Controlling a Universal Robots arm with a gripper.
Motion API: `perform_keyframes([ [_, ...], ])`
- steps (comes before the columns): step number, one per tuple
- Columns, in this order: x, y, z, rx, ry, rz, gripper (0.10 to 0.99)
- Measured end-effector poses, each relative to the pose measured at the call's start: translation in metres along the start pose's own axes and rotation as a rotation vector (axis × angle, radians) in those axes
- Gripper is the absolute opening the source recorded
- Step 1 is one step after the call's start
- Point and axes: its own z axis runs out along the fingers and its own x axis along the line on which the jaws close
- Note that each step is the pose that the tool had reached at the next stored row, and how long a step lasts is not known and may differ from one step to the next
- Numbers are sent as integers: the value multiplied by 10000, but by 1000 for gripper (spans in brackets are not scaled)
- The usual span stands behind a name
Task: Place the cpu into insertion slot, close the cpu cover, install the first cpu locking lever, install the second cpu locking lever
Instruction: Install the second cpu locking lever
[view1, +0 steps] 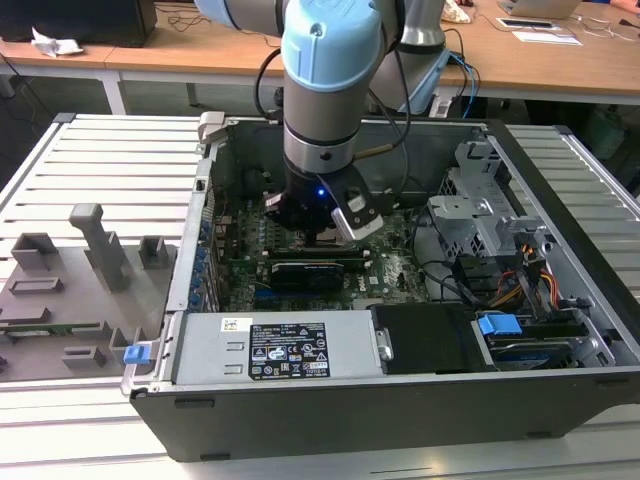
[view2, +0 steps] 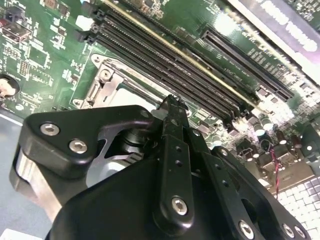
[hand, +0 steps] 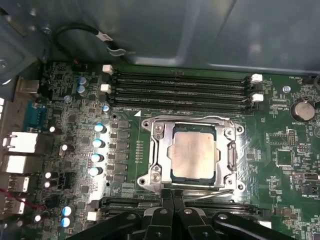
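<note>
CPU (hand: 194, 155) seated under closed cpu cover (hand: 159, 150), retained; gripper (hand: 172, 196) fingers together, empty, at a locking lever (hand: 200, 187)

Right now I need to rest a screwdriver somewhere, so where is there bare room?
The slatted table is bare behind the grey fixtures, at the exterior view's left of the computer case. Inside is crowded: the gripper hangs beside the cpu, memory slots flank the socket, and cables fill the drive side.

The cpu (hand: 194, 155) lies in the insertion slot (hand: 155, 150) under the closed cpu cover (hand: 230, 155), just beside the memory slots (hand: 180, 90).
</note>
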Motion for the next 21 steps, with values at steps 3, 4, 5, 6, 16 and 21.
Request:
perform_keyframes([
  [3,26,-22,-4,-95,3,-36,106],
  [4,28,-24,-2,-115,6,-58,106],
  [5,31,-28,-1,-137,9,-73,106],
  [6,31,-30,0,-156,9,-77,106],
  [16,33,-37,30,-281,3,-77,106],
  [21,42,-94,43,-599,-12,-78,106],
])
